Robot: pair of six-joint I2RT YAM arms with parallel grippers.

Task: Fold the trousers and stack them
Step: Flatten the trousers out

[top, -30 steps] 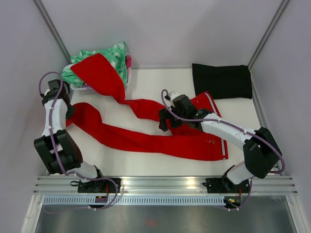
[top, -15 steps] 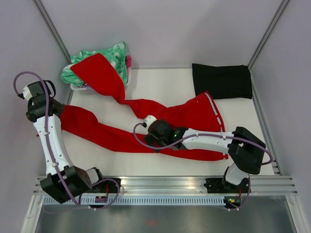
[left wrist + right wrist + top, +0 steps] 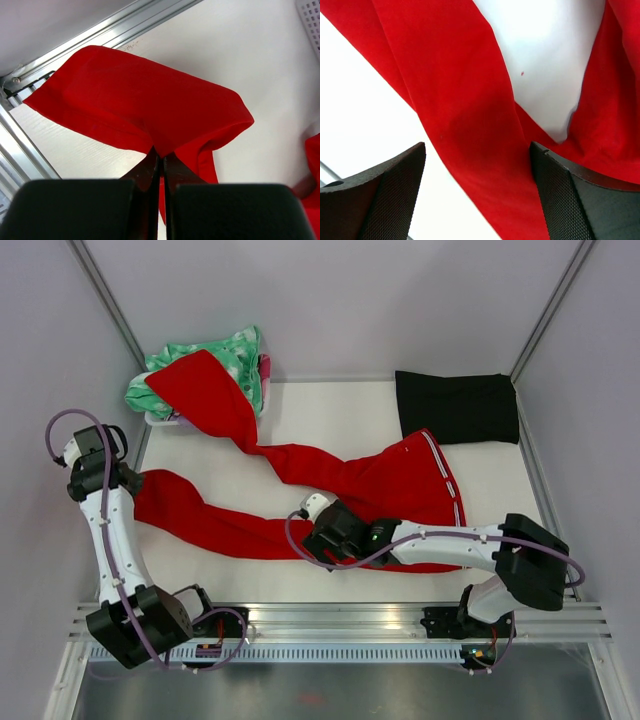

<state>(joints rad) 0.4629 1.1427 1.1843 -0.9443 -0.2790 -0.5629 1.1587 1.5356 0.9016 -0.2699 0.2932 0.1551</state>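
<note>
The red trousers lie spread across the white table, waistband with white stripes at the right. One leg runs up to the far left onto the green-and-white garment; the other runs along the front to the left. My left gripper is shut on the end of that front leg at the table's left edge. My right gripper is open just above the middle of the front leg, one finger on each side of the fabric.
A black folded cloth lies at the back right. The green-and-white garment sits in a small bin at the back left. Grey walls close in the table on three sides, and a metal rail runs along the front.
My right gripper has moved from the crotch area leftward and forward to the middle of the front leg. My left arm has swung at the left edge, shifting the leg end it holds.
</note>
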